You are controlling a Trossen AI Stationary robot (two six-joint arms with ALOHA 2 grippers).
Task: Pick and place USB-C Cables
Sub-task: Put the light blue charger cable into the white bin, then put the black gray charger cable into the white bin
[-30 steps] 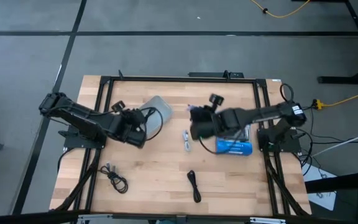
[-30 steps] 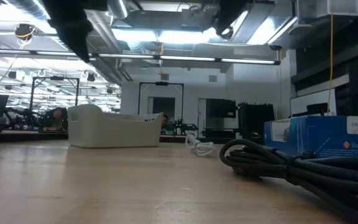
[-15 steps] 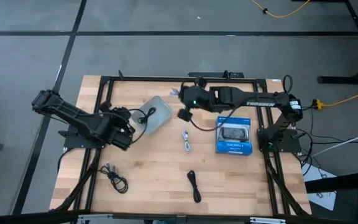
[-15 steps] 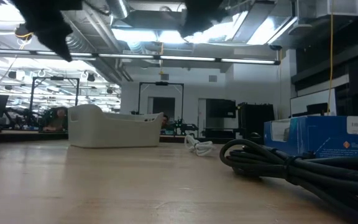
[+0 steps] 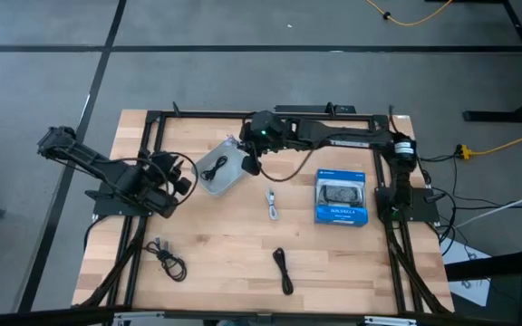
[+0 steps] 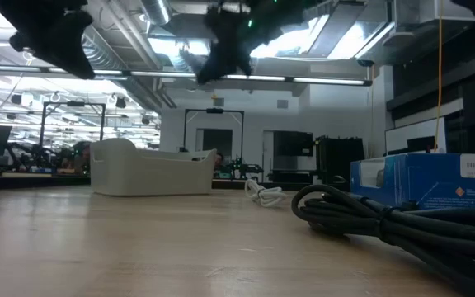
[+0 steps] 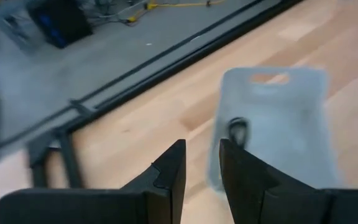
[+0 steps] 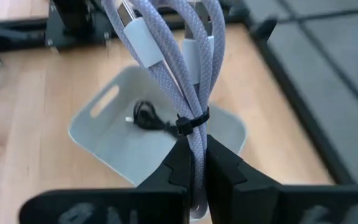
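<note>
I see my right end effector [image 8: 194,163] clamped on a pale lavender cable bundle [image 8: 166,68] above the tray [image 5: 217,168], where a black cable [image 8: 146,117] lies. My left end effector [image 7: 201,163], fingers narrowly apart, hangs beside the tray.

You see right end effector [image 8: 194,168] clamped on pale lavender cable [image 8: 173,68]: braided weave, matt, smooth plastic plug collars, thin black tie at waist. Below it, tray [image 8: 98,134]: opaque grey plastic, smooth, dull sheen; black cable [image 8: 146,117] inside looks rubbery. Table [image 5: 225,244]: pale wood, visible grain, satin. Frame [image 5: 166,116]: black metal, matt. Beside end effector, box [image 5: 341,200]: blue glossy cardboard. Left end effector [image 7: 199,168]: dark matt plastic fingers.
</note>
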